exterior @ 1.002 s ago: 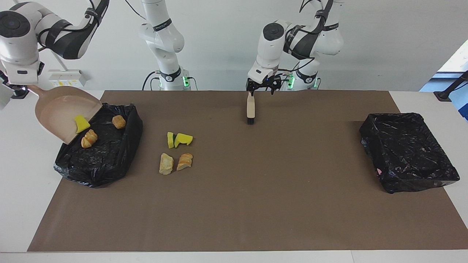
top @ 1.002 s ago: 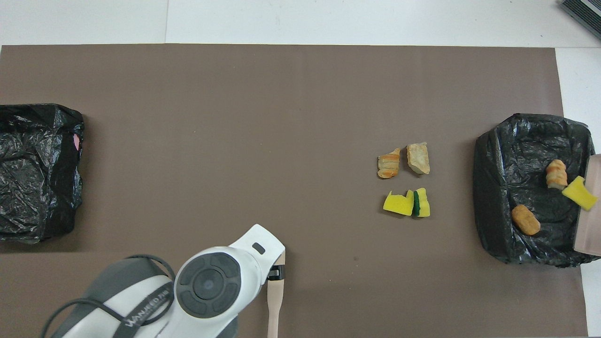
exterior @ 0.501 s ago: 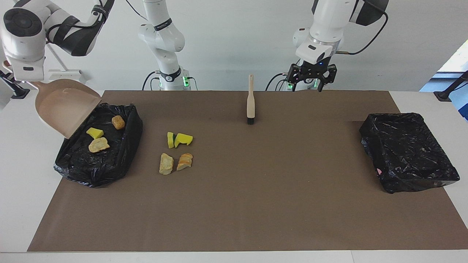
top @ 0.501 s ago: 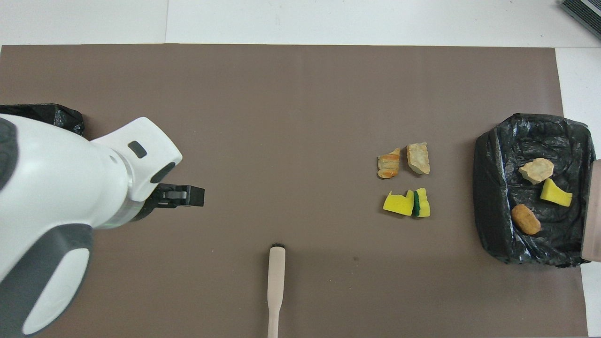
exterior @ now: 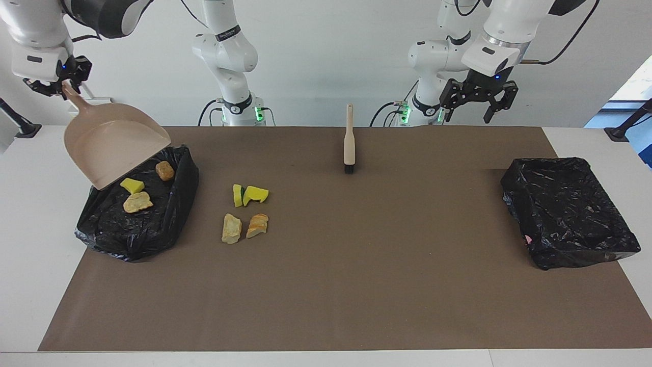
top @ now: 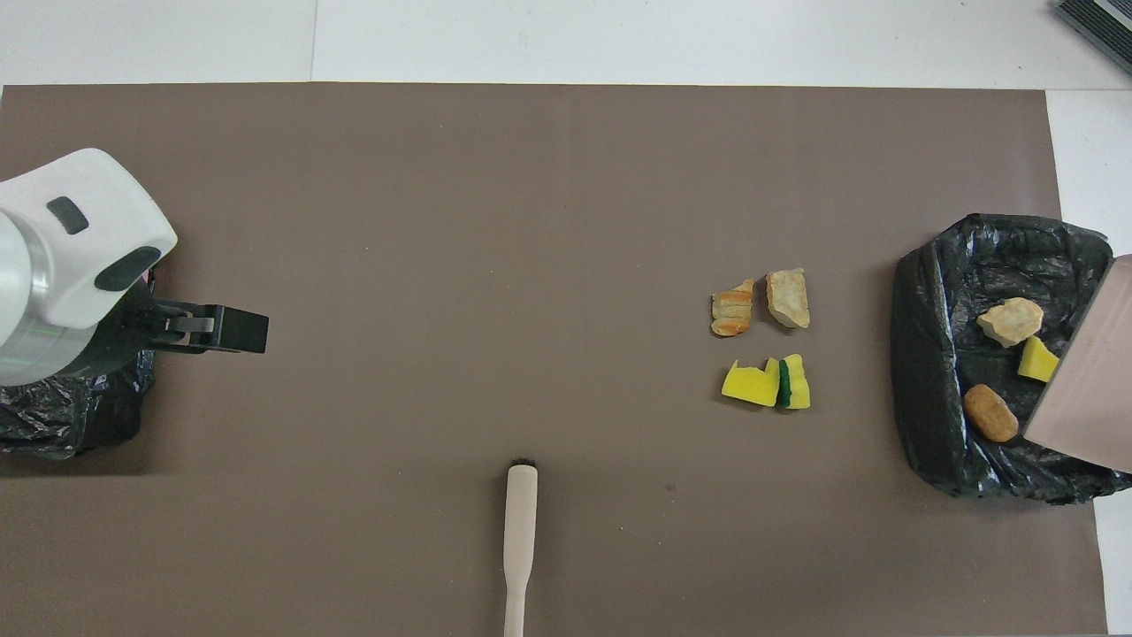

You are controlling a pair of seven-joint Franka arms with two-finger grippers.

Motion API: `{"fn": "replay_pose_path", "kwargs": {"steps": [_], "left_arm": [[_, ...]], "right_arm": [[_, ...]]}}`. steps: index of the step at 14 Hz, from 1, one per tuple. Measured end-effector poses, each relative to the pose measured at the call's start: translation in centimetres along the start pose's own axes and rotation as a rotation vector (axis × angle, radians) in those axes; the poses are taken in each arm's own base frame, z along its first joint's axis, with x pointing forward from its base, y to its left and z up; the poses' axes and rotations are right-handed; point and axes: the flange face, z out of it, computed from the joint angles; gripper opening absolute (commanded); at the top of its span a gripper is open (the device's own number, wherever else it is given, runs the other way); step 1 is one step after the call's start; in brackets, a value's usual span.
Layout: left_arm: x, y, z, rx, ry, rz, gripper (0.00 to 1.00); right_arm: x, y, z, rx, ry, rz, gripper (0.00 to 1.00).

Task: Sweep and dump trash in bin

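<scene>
Right pincer [exterior: 57, 87] holds dustpan [exterior: 114, 150] tilted over bin [exterior: 178, 204].

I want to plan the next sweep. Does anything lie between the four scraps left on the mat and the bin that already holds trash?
Nothing visible does. The four scraps lie on bare mat beside the bin at the right arm's end. The right gripper holds the dustpan tilted over that bin, above its rim; the brush stands apart.

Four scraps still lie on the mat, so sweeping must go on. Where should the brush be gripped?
Probably the pale handle of the brush. It stands upright on its dark bristles, so the open left gripper could come down over the handle and close its fingers across the narrow upper part.
</scene>
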Motion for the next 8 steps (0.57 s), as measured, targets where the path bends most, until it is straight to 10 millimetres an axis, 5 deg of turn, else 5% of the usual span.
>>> {"fn": "replay_pose_path", "kwargs": {"steps": [4, 8], "left_arm": [[2.2, -4.4, 0.1, -0.007, -0.004, -0.002, 1.0], [2.3, -7.8, 0.4, -0.005, -0.042, -0.003, 1.0]], "right_arm": [[9.6, -9.7, -4.5, 0.047, 0.066, 0.269, 0.0], [17.9, -18.1, -5.8, 0.173, 0.118, 0.476, 0.0]]}}
